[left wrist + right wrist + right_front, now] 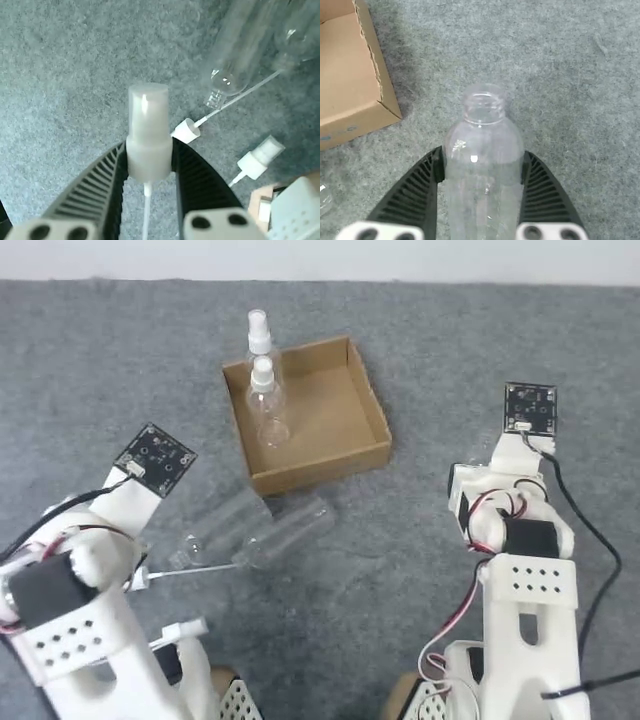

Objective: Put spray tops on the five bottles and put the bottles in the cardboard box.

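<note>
**Carpet** [420, 350]: far edge at 12 o'clock meets a pale wall. Bare stretches lie at 10 and 2 o'clock and at centre between the arms.

**Box** [318, 468]: 12 o'clock of centre, open.
- Capped bottle [270, 418] lies flat inside, top toward 12.
- Second capped bottle [259, 335] has its top past the far wall; cannot tell whether its body lies inside.

**Left gripper** [148, 150]: 8 o'clock. Fingers are closed onto a spray top [148, 125], its tube hanging between them.

**Right gripper** [482, 160]: 4 o'clock. Fingers are clamped round an uncapped bottle [482, 140], near a box corner.

**Loose bottle A** [222, 525] and **loose bottle B** [292, 523]: lying side by side at the box's 6 o'clock, between the left arm and the box.

**Loose top A** [187, 130] and **loose top B** [259, 159]: on the carpet beside the left arm.
</note>
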You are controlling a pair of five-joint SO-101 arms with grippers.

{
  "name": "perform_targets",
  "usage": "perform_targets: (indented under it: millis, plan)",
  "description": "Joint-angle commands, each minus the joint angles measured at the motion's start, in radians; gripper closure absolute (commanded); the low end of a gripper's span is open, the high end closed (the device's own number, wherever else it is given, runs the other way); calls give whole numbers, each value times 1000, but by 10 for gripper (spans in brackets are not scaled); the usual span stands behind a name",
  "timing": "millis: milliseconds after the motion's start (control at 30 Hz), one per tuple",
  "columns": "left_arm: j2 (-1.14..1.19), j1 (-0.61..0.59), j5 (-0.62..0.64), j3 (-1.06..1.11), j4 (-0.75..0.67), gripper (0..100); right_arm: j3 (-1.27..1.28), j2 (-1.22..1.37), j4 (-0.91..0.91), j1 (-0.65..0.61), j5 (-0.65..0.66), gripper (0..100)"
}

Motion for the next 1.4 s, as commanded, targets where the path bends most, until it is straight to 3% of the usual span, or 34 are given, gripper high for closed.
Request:
perform_targets:
  millis: [0,333,667,1033,1367]
  plan:
    - [-29,25,112,-10,-37,987,-17,-30,-18,-8,-5,902]
    - [-29,129,491,22,-255,987,-15,-30,-18,-36,-5,902]
    - [-29,175,778,27,-417,987,-15,-30,-18,-33,-5,902]
    - [-29,255,977,25,-491,987,-15,-31,-18,-35,-5,902]
    - [-110,358,1069,7,-568,987,-15,-31,-18,-36,-5,902]
